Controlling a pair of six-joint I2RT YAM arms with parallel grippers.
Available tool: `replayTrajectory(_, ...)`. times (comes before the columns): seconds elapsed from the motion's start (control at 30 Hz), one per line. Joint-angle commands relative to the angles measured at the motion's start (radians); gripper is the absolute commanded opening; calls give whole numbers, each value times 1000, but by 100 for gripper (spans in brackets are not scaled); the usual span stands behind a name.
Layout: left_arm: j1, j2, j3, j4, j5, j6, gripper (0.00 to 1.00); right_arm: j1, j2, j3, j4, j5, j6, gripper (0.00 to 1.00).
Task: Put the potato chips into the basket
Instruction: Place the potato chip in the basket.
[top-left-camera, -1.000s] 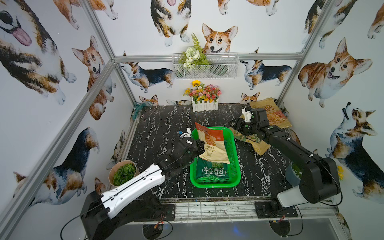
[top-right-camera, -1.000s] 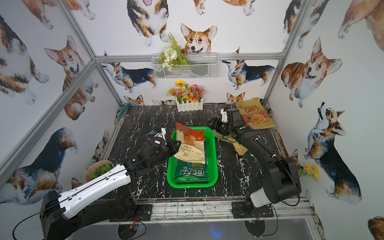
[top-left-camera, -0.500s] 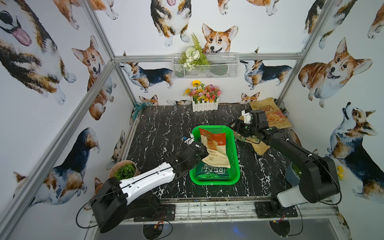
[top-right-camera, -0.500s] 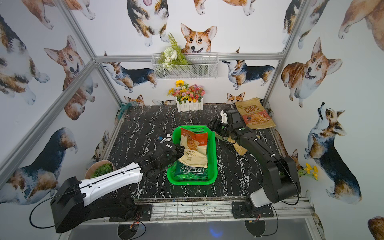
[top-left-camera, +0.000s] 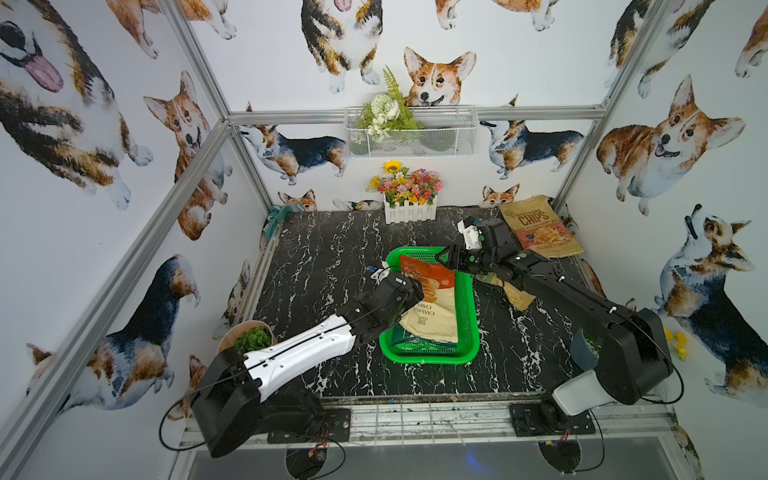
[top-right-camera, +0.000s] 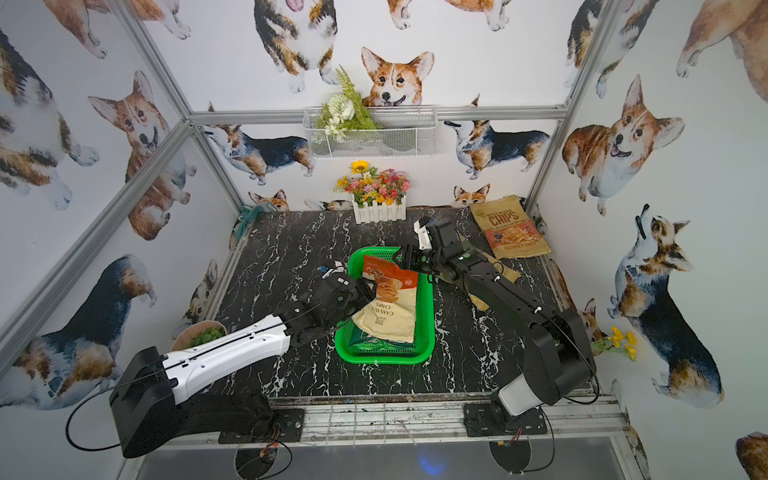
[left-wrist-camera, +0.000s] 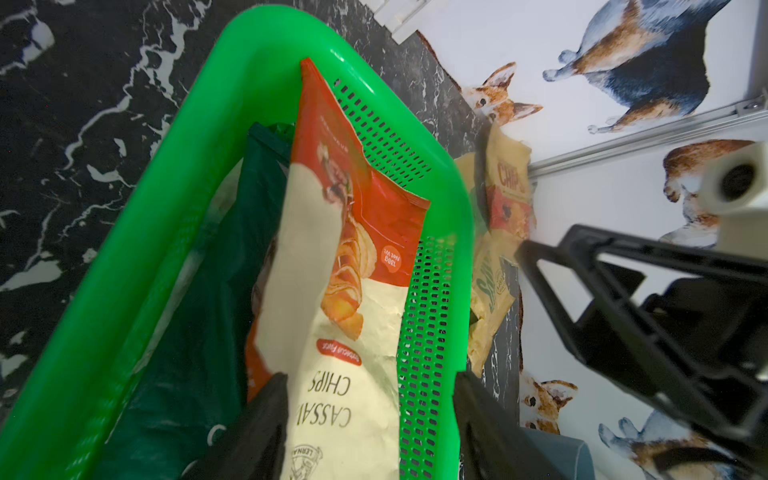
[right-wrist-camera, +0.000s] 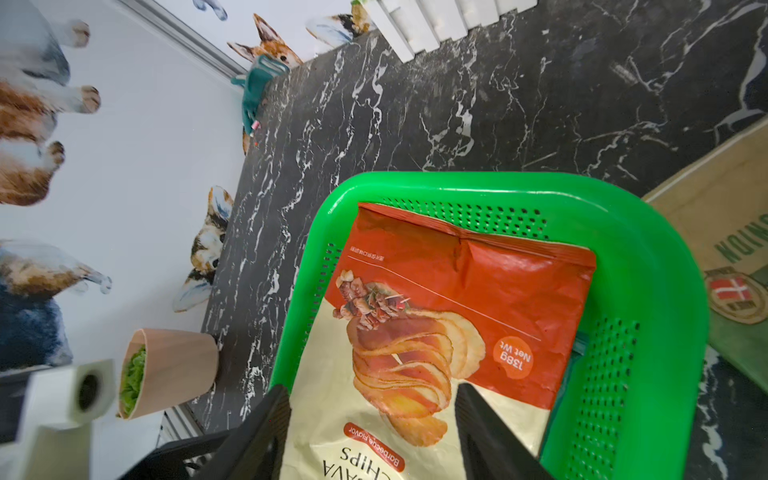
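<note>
Whole scene: a bag that was held up over the basket a second ago has now been let go inside it, so one more delivery can be judged as made.
Surface (top-left-camera: 324, 257): black marbled; two bags are left lying on it outside the basket.
Basket (top-left-camera: 428, 360): green and perforated, set mid-surface between the two arms; two bags can be made out in it.
Cream-and-red bag (top-left-camera: 432, 307): lowered from its raised pose and now laid on top of the stack, somewhat askew, with its red end toward the far wall.
Dark green bag (top-left-camera: 415, 343): seen underneath at the near end, mostly covered.
Tan bag with red lettering (top-left-camera: 538, 228): propped in the far right corner, well apart from the basket.
Tan bag with green lettering (top-left-camera: 515, 293): flat beside the basket's right wall, partly hidden under the right arm.
Fifth bag: not made out.
Left fingers (left-wrist-camera: 253, 428): clamped on the bag a second ago, now spread at the middle of its left edge, with basket mesh showing in the gap.
Right fingers (right-wrist-camera: 257, 428): spread and empty, hung above the basket's far end.
Remaining work: the two tan bags are yet to be fetched; the nearer one looks the easier reach for the right arm.
</note>
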Motion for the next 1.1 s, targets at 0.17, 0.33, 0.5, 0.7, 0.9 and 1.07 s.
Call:
replayTrajectory(0.17,-20,-226,26,-40,-301,117,65,162,63,66,-75,71,-86,64)
replayTrajectory(0.33,-18,-341,31,-83,-513,225,64,266,187,114,-94,87,-135,54)
replayTrajectory(0.5,-5,-391,6,-116,-550,254,63,279,311,67,-131,60,-152,28)
replayTrajectory(0.7,9,-420,-80,-113,-502,169,63,320,404,104,-199,124,-174,52)
replayTrajectory(0.9,10,-433,-110,-118,-492,145,62,387,381,164,-282,336,-215,57)
replayTrajectory(1.07,12,-461,-117,-128,-510,149,62,403,285,120,-241,356,-214,57)
